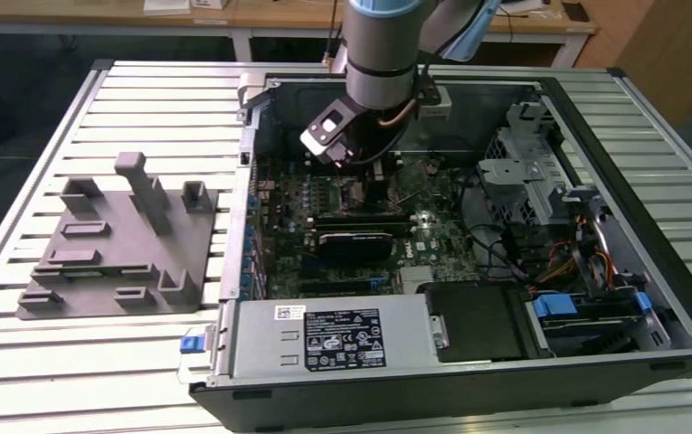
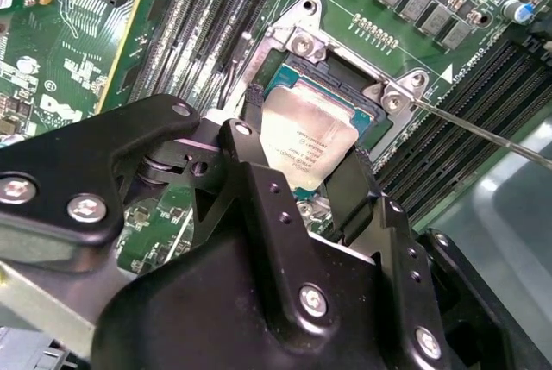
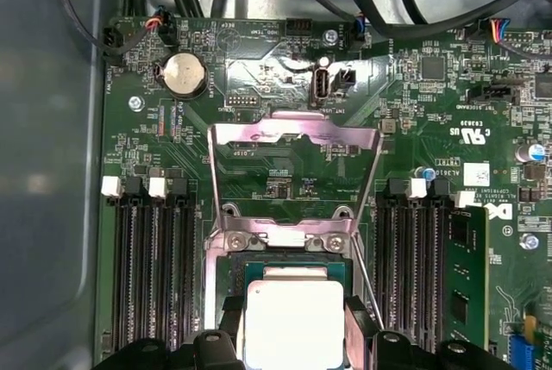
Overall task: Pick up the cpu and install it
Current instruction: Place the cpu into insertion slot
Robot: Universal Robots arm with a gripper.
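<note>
The cpu [image 2: 312,133], a small square chip with a pale silver top, lies level in the open socket [image 2: 304,45] on the green motherboard. In both wrist views my gripper [image 2: 302,153] is shut on it, one black finger [image 2: 252,124] against each of two opposite edges. The first wrist view shows the cpu [image 3: 289,318] between the fingers [image 3: 231,318], with the socket's metal load plate [image 3: 293,150] flipped up just beyond it. In the exterior view the arm [image 1: 378,63] reaches down into the computer case, with the gripper [image 1: 348,161] low over the board.
A thin lever wire [image 2: 487,135] juts out beside the socket. Memory slots [image 3: 151,275] flank it, and a memory module [image 3: 466,271] stands in one. A black ribbed module [image 1: 352,242], power supply [image 1: 321,334] and drive cage [image 1: 539,181] crowd the case. A grey plastic block [image 1: 117,244] sits on the table.
</note>
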